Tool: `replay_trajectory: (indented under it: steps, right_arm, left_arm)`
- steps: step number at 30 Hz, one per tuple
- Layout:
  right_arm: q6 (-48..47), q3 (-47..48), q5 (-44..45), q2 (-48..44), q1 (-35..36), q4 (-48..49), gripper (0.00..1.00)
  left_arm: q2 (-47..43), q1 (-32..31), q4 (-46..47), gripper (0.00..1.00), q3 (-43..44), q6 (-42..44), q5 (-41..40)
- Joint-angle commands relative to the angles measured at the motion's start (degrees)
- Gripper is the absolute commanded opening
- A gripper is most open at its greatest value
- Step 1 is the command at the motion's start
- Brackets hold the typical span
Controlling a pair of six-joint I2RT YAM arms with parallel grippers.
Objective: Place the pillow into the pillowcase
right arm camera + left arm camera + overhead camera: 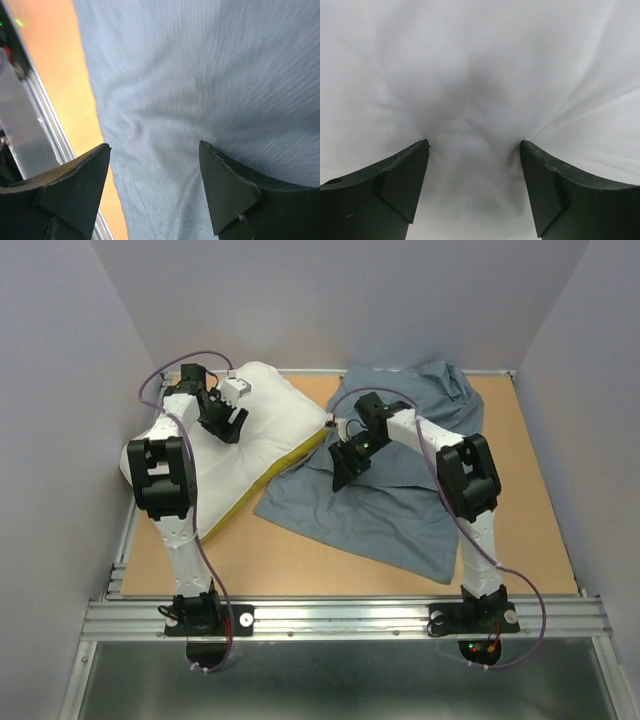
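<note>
The white pillow [255, 430] lies at the left of the table, its yellow underside showing along its near right edge. The slate-blue pillowcase [400, 495] lies spread beside it on the right, bunched at the back. My left gripper [228, 426] is open, its fingertips pressed onto the pillow's top; the left wrist view shows only white pillow fabric [475, 75] dented between the fingers. My right gripper [346, 468] is open just over the pillowcase's left part, near the pillow's right edge; the right wrist view shows the blue cloth [200, 90] between the fingers.
The tan tabletop [300, 560] shows in front of both cloths and at the right [530, 490]. Grey walls close in the back and both sides. A metal rail [350, 615] runs along the near edge, also seen in the right wrist view [35, 115].
</note>
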Motion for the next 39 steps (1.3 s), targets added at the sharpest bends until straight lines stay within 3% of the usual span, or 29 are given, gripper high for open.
replay_trajectory:
  steps: [1, 6, 10, 15, 18, 22, 28, 33, 36, 39]
  right_arm:
    - [4.18, 15.74, -7.52, -2.51, -4.14, 2.11, 0.77]
    - [7.77, 23.14, 5.83, 0.55, -13.81, 10.17, 0.77]
    - [2.96, 23.15, 20.5, 5.37, -14.35, 17.04, 0.77]
    - [3.12, 25.52, 26.59, 10.66, -14.44, 21.18, 0.76]
    - [3.73, 24.64, 32.29, 13.2, -14.52, 28.63, 0.78]
    - [2.85, 29.9, 40.91, 19.79, -15.49, 28.66, 0.77]
    - [7.16, 32.13, 56.98, 24.29, -23.47, 26.37, 0.69]
    - [8.04, 24.93, 58.16, 19.64, -31.04, 25.24, 0.69]
    - [7.69, 15.91, 51.41, 11.57, -33.33, 24.0, 0.78]
    - [5.76, 5.53, 38.23, -0.38, -32.81, 22.08, 0.87]
  left_arm:
    - [-1.79, 0.75, -2.91, 0.86, 0.96, -0.07, 0.33]
    - [-2.67, 0.84, -2.47, 0.88, -0.1, -0.24, 0.95]
    - [-2.76, 0.84, -1.86, 0.89, -0.27, -1.64, 1.47]
    - [-3.99, 0.84, -0.63, 0.91, -1.85, -3.23, 2.18]
    - [-5.39, 0.84, 0.07, 0.96, -3.43, -3.84, 2.35]
    - [-6.71, 0.75, -0.1, 0.96, -5.02, -3.85, 2.88]
    - [-9.0, 0.84, 1.22, 0.97, -8.01, -4.29, 3.41]
    - [-9.44, 0.84, 1.66, 0.98, -7.48, -4.29, 3.49]
    - [-10.31, 0.49, 0.52, 0.99, -5.82, -2.27, 3.58]
    - [-13.11, -1.79, -2.47, 0.99, -6.07, 1.76, 3.5]
